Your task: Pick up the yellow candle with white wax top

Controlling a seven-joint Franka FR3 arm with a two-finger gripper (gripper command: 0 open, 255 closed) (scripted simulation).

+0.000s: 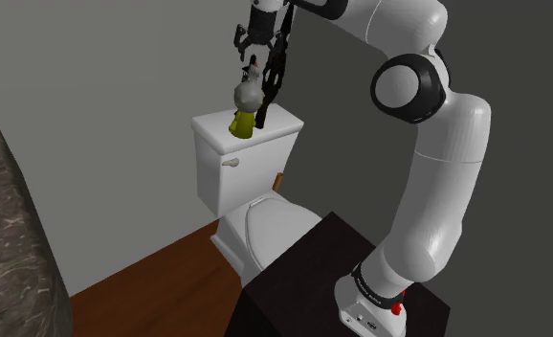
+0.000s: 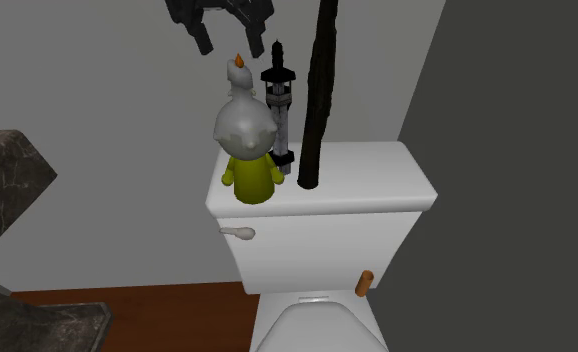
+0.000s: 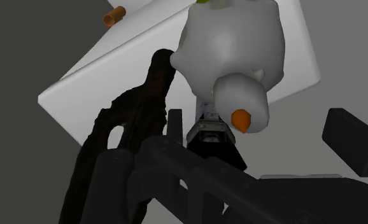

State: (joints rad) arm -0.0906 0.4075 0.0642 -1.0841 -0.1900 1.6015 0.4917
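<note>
My claw hangs open above the candle. Coming down, I could clip the tall dark stick just beside it and topple both.

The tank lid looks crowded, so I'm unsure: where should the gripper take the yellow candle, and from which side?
Likely from straight above, at the narrow wax neck under the flame. The candle stands upright; its wax bulb is wide, its yellow base short, and the black lantern and tall black stick crowd one side. The open gripper hangs above.

Arm arched high, tool spread, pointing down.
</note>
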